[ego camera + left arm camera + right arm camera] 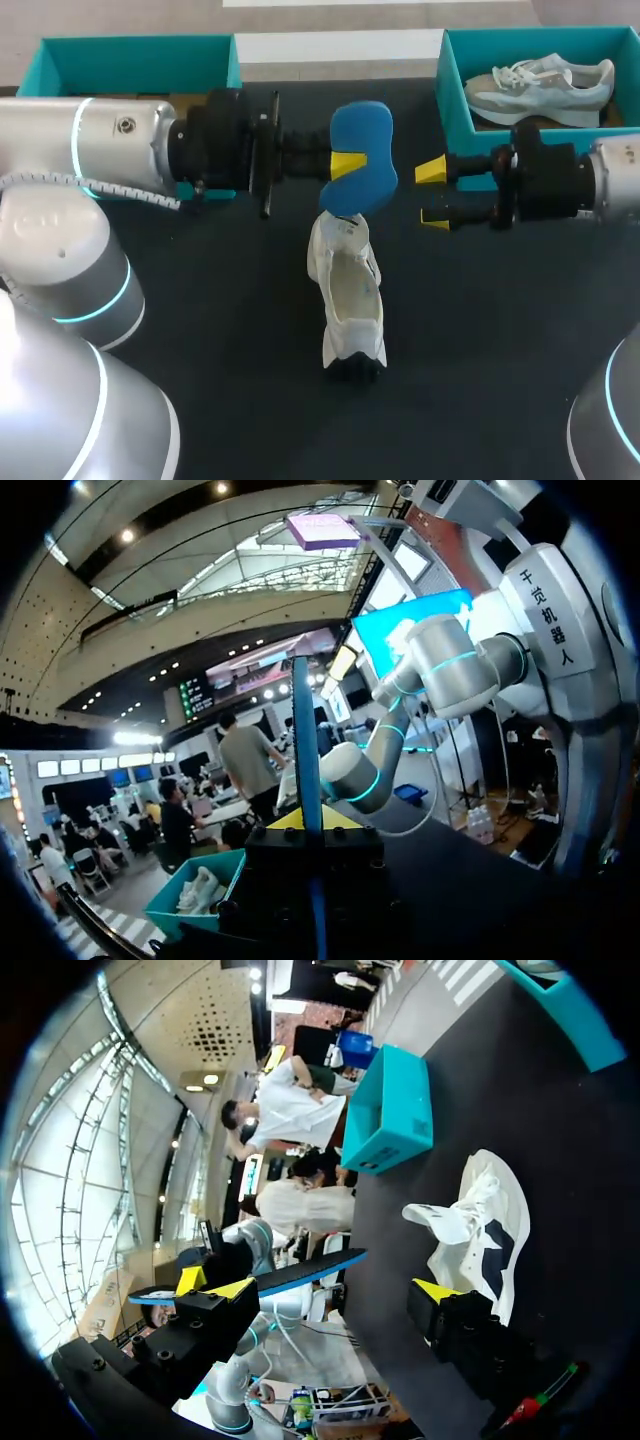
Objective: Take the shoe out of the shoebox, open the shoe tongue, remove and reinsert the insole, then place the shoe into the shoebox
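Dark bench [500, 350], seen from above. Left shoebox [140, 50], teal, at far-left corner. Right shoebox [455, 100], teal, at far-right corner, holds grey shoe [540, 85]. White shoe [350, 290] out of box, at bench middle, lying lengthwise from far to near, opening up. Blue insole [362, 140] out of shoe, held above bench over shoe's far end. Left gripper [347, 166] clenched on insole's edge. Right gripper [430, 195] released, fingers spread, just beside insole, not touching it.
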Action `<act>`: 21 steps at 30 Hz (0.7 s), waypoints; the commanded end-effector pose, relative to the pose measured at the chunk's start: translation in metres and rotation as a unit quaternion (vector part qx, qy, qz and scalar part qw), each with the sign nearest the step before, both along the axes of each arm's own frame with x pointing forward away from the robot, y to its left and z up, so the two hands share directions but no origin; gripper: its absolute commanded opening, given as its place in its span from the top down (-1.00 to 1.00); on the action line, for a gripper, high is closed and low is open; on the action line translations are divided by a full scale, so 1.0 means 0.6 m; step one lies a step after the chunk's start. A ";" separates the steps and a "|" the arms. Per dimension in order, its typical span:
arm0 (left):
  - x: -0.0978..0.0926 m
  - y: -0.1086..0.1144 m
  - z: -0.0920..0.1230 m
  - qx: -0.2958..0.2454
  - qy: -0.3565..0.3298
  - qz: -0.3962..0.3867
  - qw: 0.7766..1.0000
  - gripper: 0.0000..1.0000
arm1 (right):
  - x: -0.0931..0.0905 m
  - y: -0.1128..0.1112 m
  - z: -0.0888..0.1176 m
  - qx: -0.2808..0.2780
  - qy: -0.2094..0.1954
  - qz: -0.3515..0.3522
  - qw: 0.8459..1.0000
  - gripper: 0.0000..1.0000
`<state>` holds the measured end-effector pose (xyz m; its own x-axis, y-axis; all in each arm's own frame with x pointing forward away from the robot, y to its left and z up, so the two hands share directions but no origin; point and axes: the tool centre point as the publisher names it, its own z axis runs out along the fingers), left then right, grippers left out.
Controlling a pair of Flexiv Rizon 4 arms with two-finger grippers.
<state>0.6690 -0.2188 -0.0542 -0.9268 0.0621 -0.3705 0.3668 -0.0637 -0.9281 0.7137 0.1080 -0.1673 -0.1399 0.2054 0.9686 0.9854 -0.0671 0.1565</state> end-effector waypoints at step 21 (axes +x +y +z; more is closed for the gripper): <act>0.018 0.021 -0.136 -0.051 -0.583 -0.025 0.810 1.00 | -0.001 0.002 -0.001 -0.001 0.000 -0.001 1.000 -1.00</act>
<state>0.6780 -0.2070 -0.1249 -0.4566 0.0538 -0.8881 0.8752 -0.1520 -0.4592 0.7135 0.1078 -0.1673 -0.1396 0.2063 0.9685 0.9854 -0.0670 0.1563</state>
